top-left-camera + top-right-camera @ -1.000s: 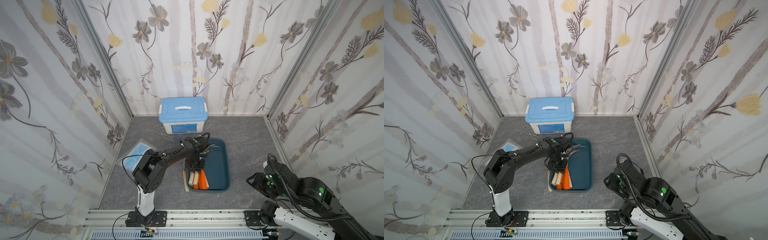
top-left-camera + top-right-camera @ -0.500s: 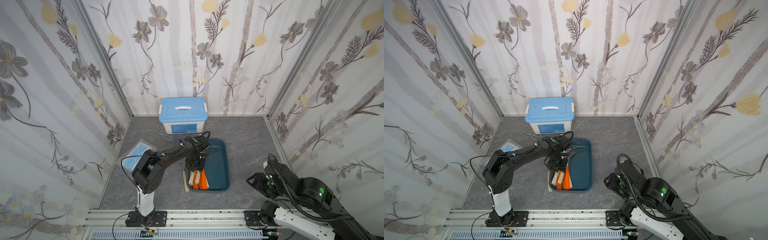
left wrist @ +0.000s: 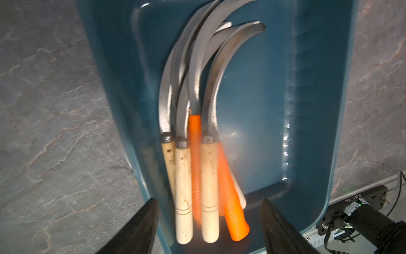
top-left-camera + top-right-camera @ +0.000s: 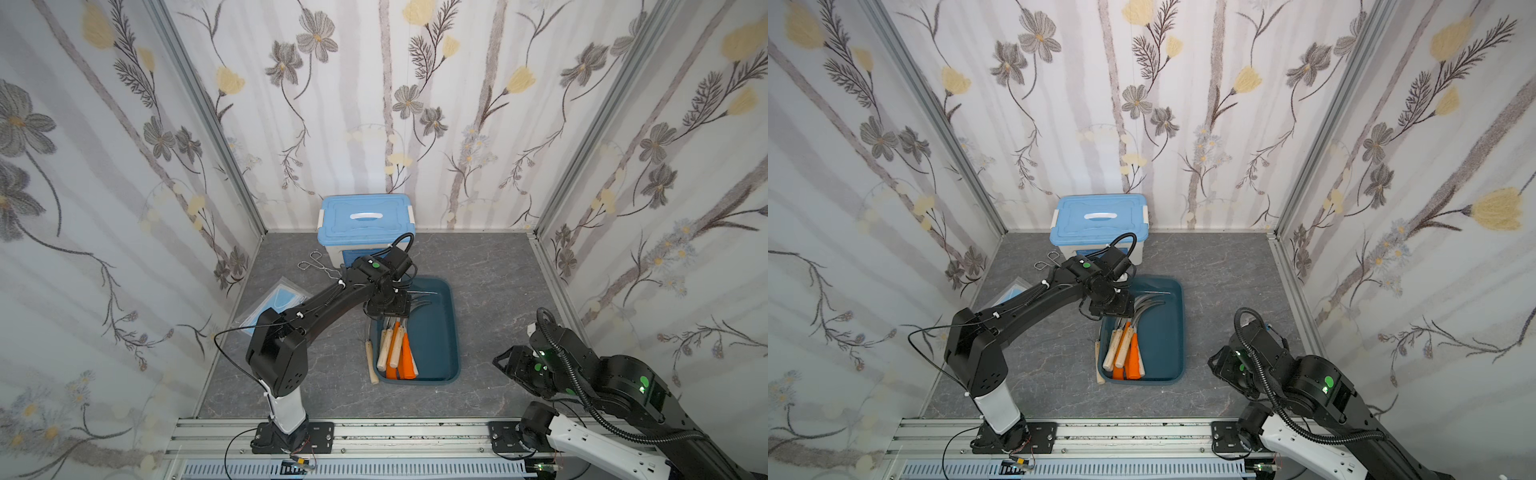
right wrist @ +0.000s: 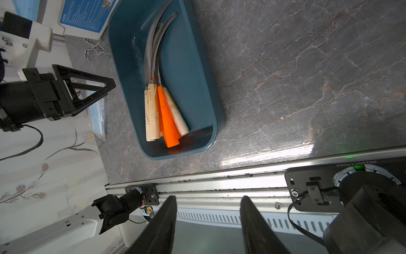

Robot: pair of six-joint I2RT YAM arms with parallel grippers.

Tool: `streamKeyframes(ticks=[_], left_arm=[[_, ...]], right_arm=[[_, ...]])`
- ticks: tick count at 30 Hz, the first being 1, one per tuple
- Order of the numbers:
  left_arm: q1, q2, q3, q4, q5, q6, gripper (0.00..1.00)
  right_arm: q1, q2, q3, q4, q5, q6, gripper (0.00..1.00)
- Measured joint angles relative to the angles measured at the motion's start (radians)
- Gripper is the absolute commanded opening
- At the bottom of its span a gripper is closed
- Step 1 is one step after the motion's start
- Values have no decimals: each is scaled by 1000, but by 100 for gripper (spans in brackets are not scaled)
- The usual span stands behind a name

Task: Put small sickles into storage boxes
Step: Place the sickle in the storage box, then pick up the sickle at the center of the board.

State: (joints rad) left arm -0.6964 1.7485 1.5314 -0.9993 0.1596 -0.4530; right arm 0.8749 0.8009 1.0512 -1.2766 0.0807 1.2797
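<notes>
**Sickles bundled in the tray, one lying outside**

Your small sickles (image 3: 197, 158) lie bundled along one long side of the teal tray (image 3: 307, 110), mid-table, blades toward the far edge. The left wrist view shows wooden and orange handles side by side. Only a top view shows the stray sickle (image 4: 370, 361) on the table just beside the tray. Your left gripper (image 3: 208, 200) hangs over the bundle, jaws wide and empty, arm stretched forward, wrist bent down. Your right gripper (image 5: 208, 198), jaws parted and empty, is folded back near the near right corner.
</notes>
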Motion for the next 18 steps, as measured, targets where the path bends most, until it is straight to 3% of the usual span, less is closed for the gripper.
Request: streamKeyframes(ticks=[6,18], left_arm=[[121,-105,-115,-7,-10,-20,91],[297,-204,-330,-1,24,-71,84]], right_arm=[[0,13,3,0,0,3,50],[0,89,2,40,-10,-13,50]])
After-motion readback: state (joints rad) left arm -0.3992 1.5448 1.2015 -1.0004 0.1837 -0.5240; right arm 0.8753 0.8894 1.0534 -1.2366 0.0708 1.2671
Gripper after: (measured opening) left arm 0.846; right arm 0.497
